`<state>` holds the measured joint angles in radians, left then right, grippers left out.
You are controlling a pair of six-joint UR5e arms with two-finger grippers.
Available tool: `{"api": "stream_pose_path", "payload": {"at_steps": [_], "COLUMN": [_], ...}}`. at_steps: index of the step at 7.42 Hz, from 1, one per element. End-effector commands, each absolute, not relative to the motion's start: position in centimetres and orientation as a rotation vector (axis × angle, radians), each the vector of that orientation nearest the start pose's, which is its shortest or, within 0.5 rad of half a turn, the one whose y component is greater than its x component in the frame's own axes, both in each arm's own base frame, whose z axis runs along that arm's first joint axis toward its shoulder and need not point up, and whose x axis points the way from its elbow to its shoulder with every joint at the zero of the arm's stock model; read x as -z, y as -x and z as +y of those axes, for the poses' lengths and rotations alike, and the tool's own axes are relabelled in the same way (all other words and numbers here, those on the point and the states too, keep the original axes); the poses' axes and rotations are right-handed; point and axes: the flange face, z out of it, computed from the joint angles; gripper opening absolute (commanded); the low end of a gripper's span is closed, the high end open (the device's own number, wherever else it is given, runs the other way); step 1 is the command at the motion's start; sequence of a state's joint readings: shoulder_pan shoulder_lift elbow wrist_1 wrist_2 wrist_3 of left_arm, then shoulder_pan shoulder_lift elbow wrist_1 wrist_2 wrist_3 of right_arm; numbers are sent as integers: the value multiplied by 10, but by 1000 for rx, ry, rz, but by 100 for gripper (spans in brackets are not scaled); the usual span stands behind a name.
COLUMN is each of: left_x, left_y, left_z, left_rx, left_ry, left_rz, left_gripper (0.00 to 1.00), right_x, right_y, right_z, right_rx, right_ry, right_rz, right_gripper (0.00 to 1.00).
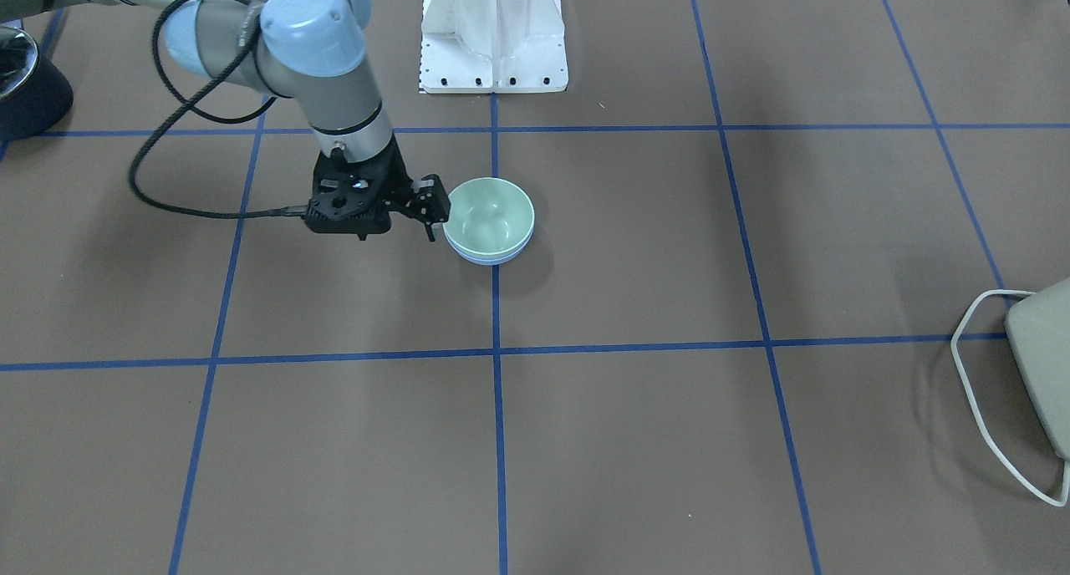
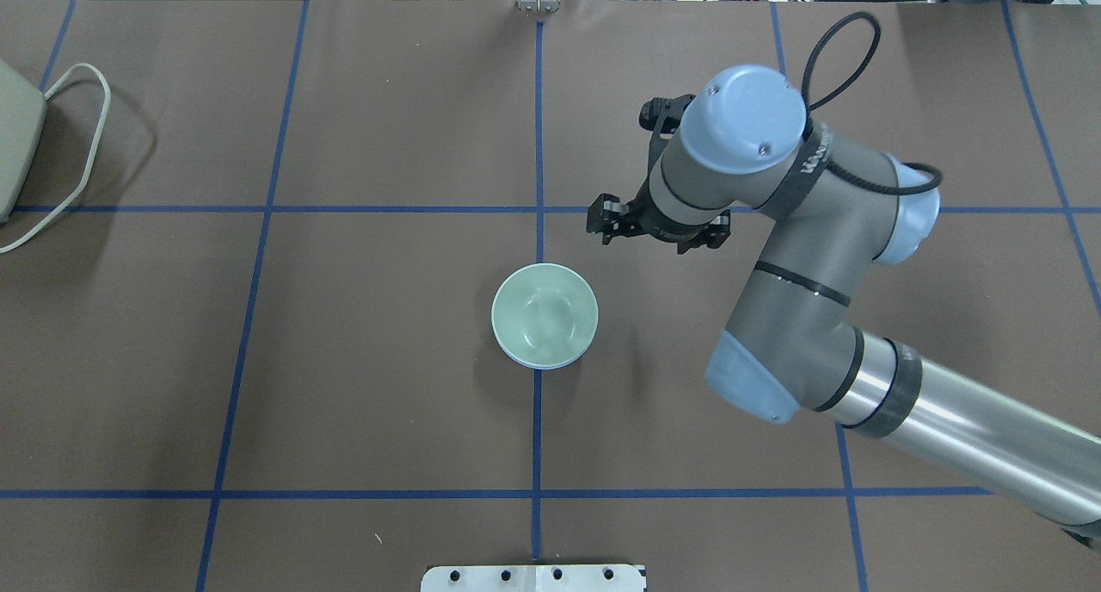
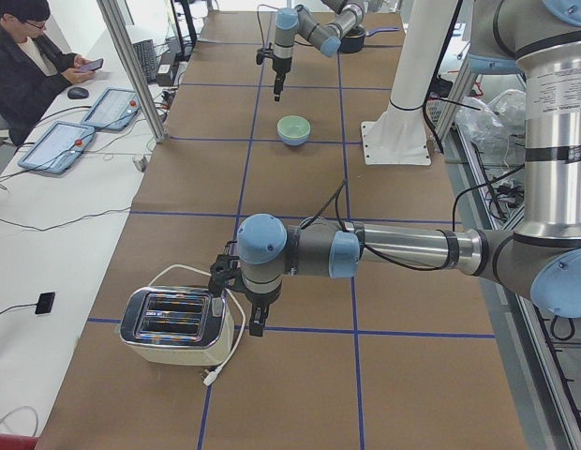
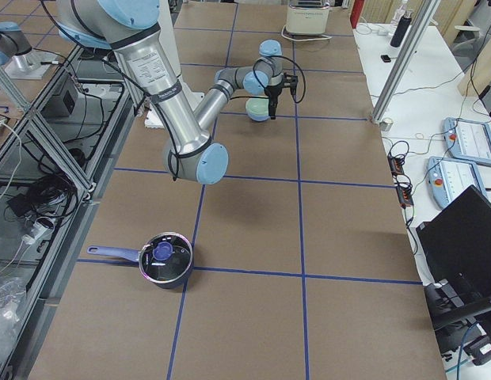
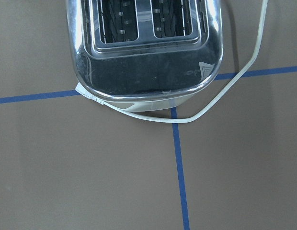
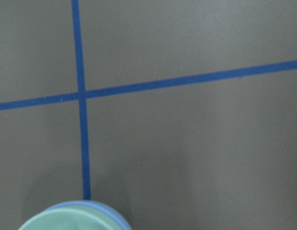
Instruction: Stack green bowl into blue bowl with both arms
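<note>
The green bowl [image 1: 489,216] sits nested inside the blue bowl [image 1: 493,259] on the brown table near its middle; only a thin blue rim shows beneath it. The stack also shows in the overhead view, green bowl [image 2: 544,314] and blue rim [image 2: 540,366]. My right gripper [image 1: 393,224] hangs just beside the stack, apart from it, empty, with its jaws spread in the overhead view [image 2: 658,233]. Its wrist view shows the green bowl [image 6: 67,224] and blue rim [image 6: 108,212] at the bottom edge. My left gripper [image 3: 254,323] hovers by the toaster, far from the bowls; I cannot tell whether its jaws are open or closed.
A silver toaster [image 3: 173,323] with a white cord stands at the table's left end and fills the left wrist view [image 5: 143,48]. A dark pot [image 4: 165,260] sits toward the right end. The white robot base [image 1: 493,36] stands behind the bowls.
</note>
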<state>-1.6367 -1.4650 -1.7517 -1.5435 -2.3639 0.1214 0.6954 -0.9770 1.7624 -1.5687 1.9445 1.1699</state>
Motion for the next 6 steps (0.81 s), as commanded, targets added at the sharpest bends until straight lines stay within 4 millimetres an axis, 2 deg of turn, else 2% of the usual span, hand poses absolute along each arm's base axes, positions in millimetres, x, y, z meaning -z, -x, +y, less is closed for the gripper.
{"api": "stream_pose_path", "payload": {"at_steps": [1,2,3,4,5,6], "left_x": [-627,-649,-648,-641,-637,-635], "left_y": [92,91,92,92,91,91], "left_z": [-443,-441,-441,-448,-447,-443], "left_rx": [-63,-51,-50,-44,-47,-57], "left_ry": [-103,-68,-70,-75,-82,-90], "left_rz": [787,795,796,796,800,796], "left_gripper": [98,99,98,98,99,98], "right_x": [-294,-333,-385,-451,-515,-561], "right_y": [319,267,216,157,91,28], "right_z": [-560,-575,-578,-568,-546,-521], "right_rx": [3,57,103,126,167,202], "right_ry": [-151,-160,-157,-137,-122,-123], "right_rz": [-796,-774,-728,-673,-625,-591], "right_gripper": [100,100,100,100,100,100]}}
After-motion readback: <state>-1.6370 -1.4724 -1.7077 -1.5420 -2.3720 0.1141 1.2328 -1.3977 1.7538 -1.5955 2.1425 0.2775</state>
